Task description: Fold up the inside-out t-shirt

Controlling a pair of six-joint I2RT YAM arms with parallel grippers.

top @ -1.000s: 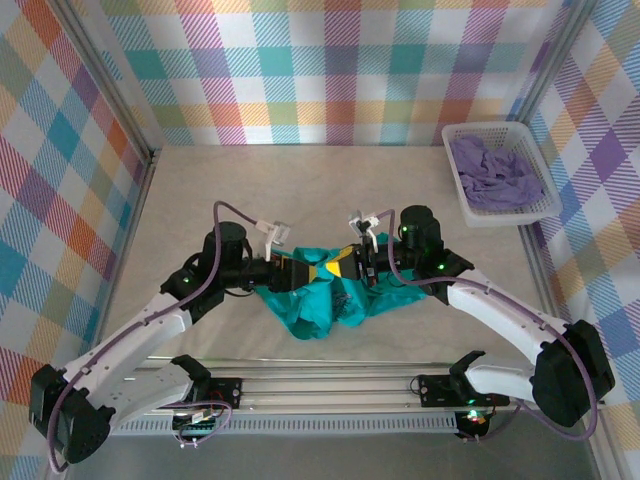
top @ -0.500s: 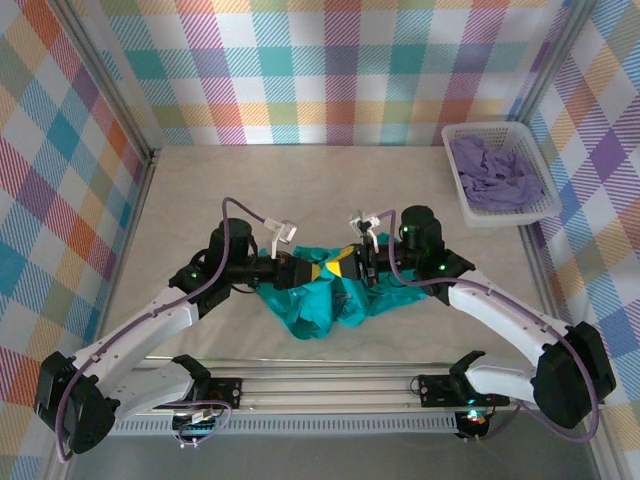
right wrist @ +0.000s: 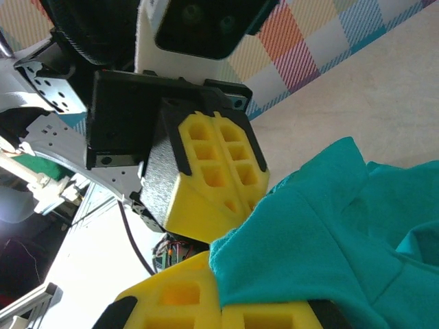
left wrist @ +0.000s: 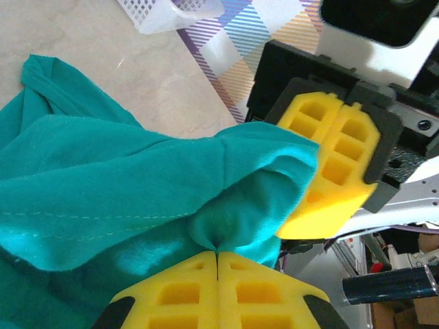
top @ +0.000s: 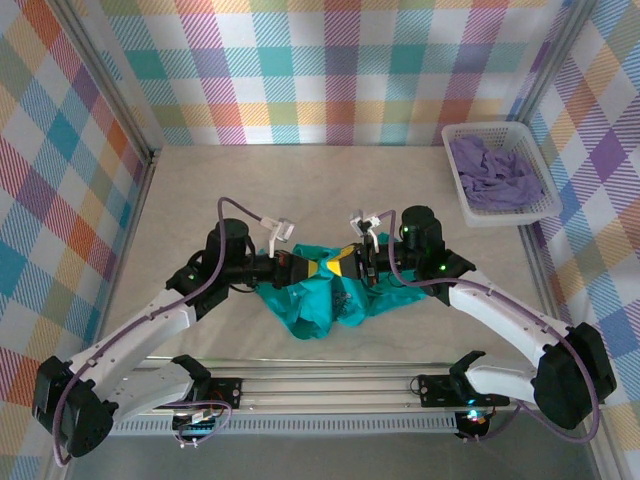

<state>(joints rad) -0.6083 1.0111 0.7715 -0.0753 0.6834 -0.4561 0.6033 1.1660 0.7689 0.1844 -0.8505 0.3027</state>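
The inside-out t-shirt (top: 322, 300) is teal and lies crumpled on the table between the two arms. My left gripper (top: 311, 268) and my right gripper (top: 343, 264) meet tip to tip over its upper edge. In the left wrist view the left gripper (left wrist: 218, 253) is shut, pinching a pucker of the t-shirt (left wrist: 123, 185), and the right gripper's yellow fingers (left wrist: 336, 154) sit just beyond the fold. In the right wrist view the right gripper (right wrist: 219, 291) is shut on the t-shirt's edge (right wrist: 322, 240), with the left gripper's fingers (right wrist: 212, 168) close above.
A white basket (top: 478, 135) stands at the back right and holds a lavender garment (top: 495, 175). Its corner (left wrist: 164, 12) appears in the left wrist view. Plaid walls enclose the table. The metal rail (top: 320, 385) with the arm bases runs along the near edge.
My left gripper has closed onto the t-shirt's fold beside the right gripper. The right gripper has stayed shut on the cloth and has not moved.
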